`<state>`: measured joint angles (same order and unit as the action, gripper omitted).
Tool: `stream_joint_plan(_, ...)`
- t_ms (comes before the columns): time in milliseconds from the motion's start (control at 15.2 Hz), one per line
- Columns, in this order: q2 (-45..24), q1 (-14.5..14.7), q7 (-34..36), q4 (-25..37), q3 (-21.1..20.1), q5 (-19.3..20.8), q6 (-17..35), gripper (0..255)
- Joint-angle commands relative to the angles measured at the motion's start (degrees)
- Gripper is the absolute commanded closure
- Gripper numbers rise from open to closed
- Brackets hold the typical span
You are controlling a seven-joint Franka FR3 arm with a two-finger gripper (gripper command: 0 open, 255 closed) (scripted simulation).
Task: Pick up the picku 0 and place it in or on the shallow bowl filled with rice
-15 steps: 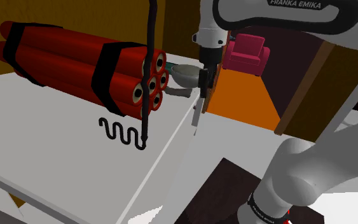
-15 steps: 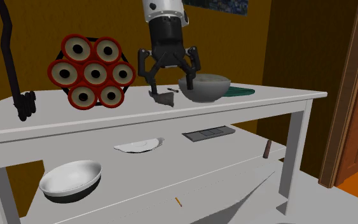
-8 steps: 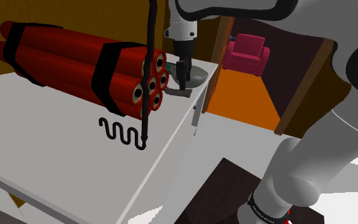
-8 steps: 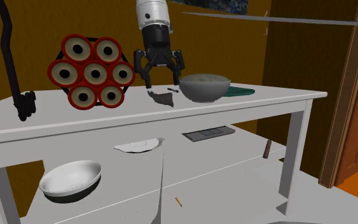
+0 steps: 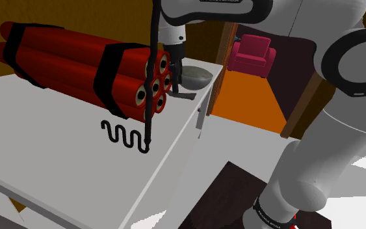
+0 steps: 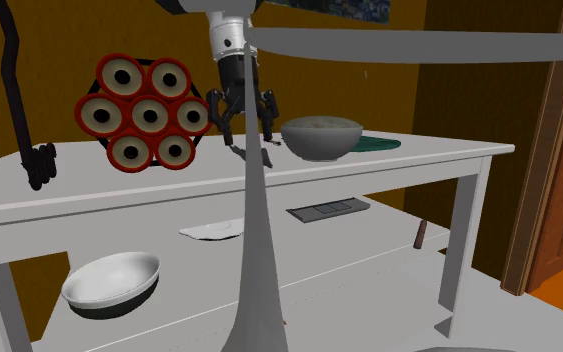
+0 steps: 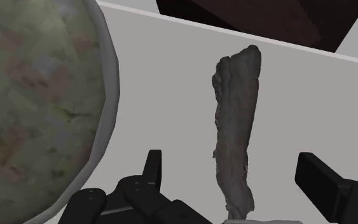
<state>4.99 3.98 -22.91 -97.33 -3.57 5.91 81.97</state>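
Our gripper (image 7: 230, 164), fingers apart, straddles a thin, rough grey strip (image 7: 236, 108); probably light and stiff, so we'd pinch mid-length.

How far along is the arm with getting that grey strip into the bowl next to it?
The approach looks done: the claw hangs open over the grey strip, one finger on each side, not touching it. Nothing is in hand; the strip lies flat on the table beside the bowl. Left to do: lower, close, lift and set it in the bowl.
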Motion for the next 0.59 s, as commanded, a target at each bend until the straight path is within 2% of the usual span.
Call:
stream_joint_plan(0, 0.4, -0.1, -0.1, -2.2, 0.1, 0.0, 1.6, 0)
stream_joint_plan(132, 0.9, -0.1, -0.1, -3.9, 0.2, 0.0, 2.9, 0)
stream_joint_plan(528, 0.9, -0.1, -0.1, -3.9, 0.2, 0.0, 2.9, 0)
